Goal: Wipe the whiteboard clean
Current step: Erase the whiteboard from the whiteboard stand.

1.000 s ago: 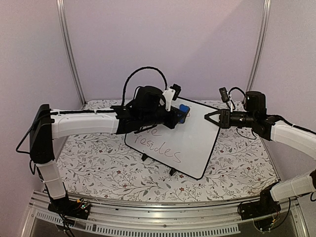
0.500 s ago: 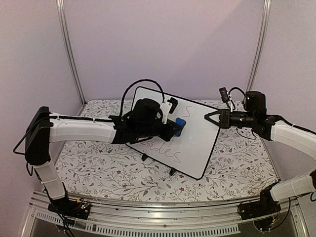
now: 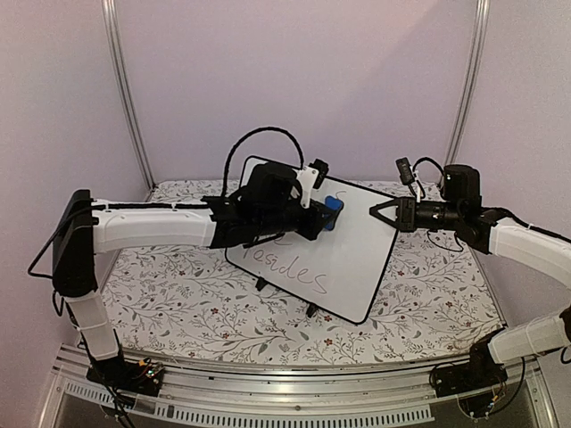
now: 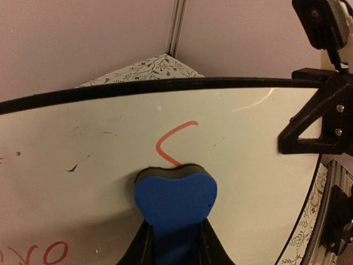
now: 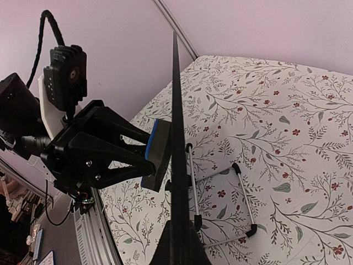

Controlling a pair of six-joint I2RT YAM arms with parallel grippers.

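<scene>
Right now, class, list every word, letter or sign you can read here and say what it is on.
"resides": handwritten on the whiteboard.
"S": on the whiteboard above the blue eraser, partly covered.
Letters at the left wrist view's lower left corner: cropped, unreadable.
No printed labels readable.

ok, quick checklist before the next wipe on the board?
1. Eraser gripped in left claw: ok.
2. Eraser face against board: not ok, right wrist view shows it tilted.
3. Right claw shut on the board's right edge: ok.
4. Board clean: not ok, "resides" and a red stroke are on it.
5. Eraser placed for the stroke: ok, just below it.
6. Feet both seated on the table: ok.
</scene>
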